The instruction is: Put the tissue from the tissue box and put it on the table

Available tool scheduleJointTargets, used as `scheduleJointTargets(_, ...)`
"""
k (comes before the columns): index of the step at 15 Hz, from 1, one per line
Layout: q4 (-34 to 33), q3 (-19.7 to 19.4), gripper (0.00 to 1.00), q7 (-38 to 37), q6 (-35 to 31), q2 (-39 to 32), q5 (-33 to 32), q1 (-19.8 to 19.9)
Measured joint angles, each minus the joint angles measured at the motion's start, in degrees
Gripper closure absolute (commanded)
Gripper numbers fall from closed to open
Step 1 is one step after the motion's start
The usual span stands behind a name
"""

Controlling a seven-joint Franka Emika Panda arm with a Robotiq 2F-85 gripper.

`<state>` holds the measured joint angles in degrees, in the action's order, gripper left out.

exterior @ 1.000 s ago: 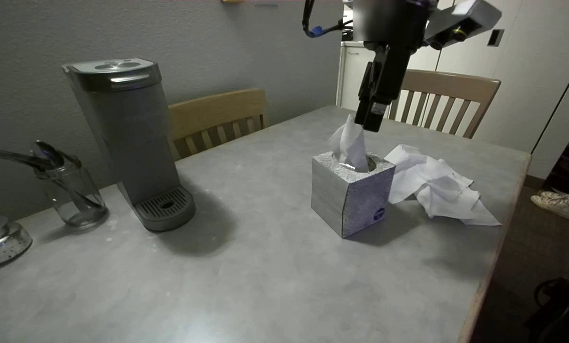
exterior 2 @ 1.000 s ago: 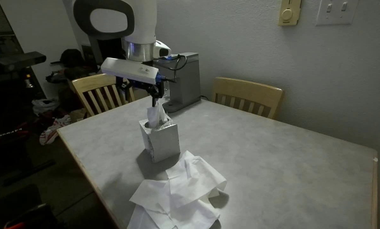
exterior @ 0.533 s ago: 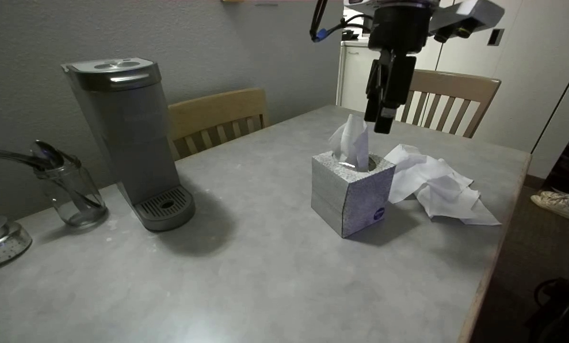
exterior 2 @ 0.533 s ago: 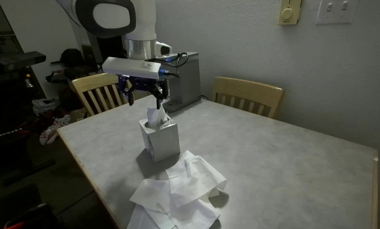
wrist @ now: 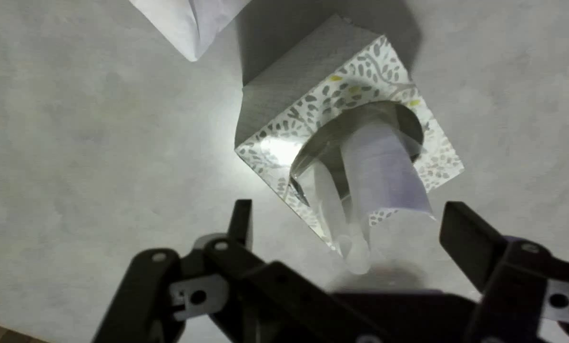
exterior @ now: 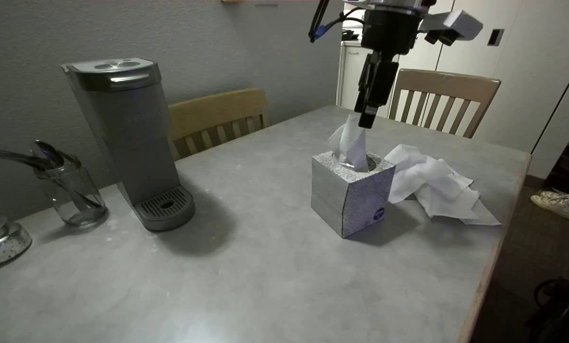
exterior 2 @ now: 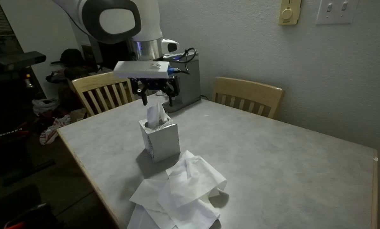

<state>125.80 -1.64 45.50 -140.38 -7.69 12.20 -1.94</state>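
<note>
The tissue (exterior: 352,143) is a white crinkled sheet standing up out of the slot of the tissue box (exterior: 368,202). Both show in the other views too: the tissue (exterior 2: 156,117) and box (exterior 2: 163,144), and in the wrist view the tissue (wrist: 384,166) and patterned box (wrist: 265,107). The box stands upright on the grey table (exterior: 265,267). My gripper (exterior 2: 157,103) is open and empty just above the tissue's top. In the wrist view the tissue's upper end lies between the spread fingers of the gripper (wrist: 349,219), touching neither finger visibly.
Loose white tissues (exterior: 432,186) lie crumpled beside the box, also in an exterior view (exterior 2: 190,190). A tall grey coffee maker (exterior: 132,128), a glass jar with cutlery (exterior: 77,195) and a small lidded jar (exterior: 1,243) stand on the table. Chairs (exterior: 446,85) surround it.
The gripper has levelled out and shifted sideways above the box, so the tissue's tip now lies between its fingers in an exterior view. The fingers stay open. Box and tissues have not moved.
</note>
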Motion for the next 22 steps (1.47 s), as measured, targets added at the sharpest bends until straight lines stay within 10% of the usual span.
scheduleJointTargets(8,-2.1,5.2,0.00,4.5,-0.8,-7.4,16.3,3.4)
scheduleJointTargets(17,-4.4,5.1,0.00,-1.5,-1.4,-7.7,2.9,4.3)
scheduleJointTargets(19,-4.8,5.1,0.27,-3.7,-1.4,-6.9,-0.8,4.2)
scheduleJointTargets(22,-4.9,5.1,0.38,-5.3,-1.3,-5.7,-3.4,4.1)
